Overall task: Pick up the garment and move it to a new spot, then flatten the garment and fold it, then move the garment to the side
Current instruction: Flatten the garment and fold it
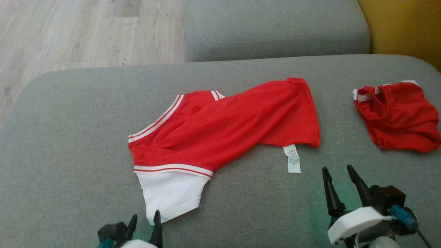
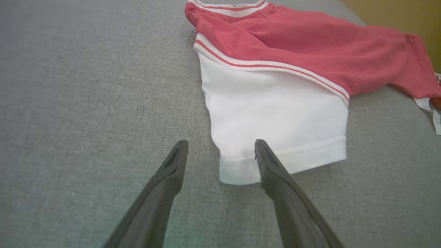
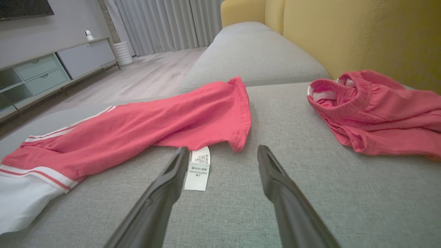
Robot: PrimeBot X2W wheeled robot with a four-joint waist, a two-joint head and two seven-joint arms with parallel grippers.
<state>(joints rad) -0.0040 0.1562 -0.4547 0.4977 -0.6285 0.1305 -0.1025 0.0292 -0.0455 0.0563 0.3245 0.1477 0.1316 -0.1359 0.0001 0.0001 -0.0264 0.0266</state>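
Note:
A red garment (image 1: 234,124) with white striped trim and a white sleeve lies crumpled across the grey sofa cushion (image 1: 69,137); a white care label (image 1: 292,158) sticks out below its hem. My left gripper (image 1: 146,220) is open at the bottom of the head view, its tips just short of the white sleeve's cuff (image 2: 275,162). In the left wrist view the left gripper (image 2: 220,148) straddles the cuff's corner without touching it. My right gripper (image 1: 339,174) is open, hovering near the label (image 3: 198,168) and the garment's (image 3: 155,120) hem, empty.
A second red garment (image 1: 399,115) lies bunched at the cushion's right end, also seen in the right wrist view (image 3: 375,110). Another grey cushion (image 1: 275,27) sits behind, a yellow backrest (image 3: 344,34) to the right, wooden floor (image 1: 69,34) to the left.

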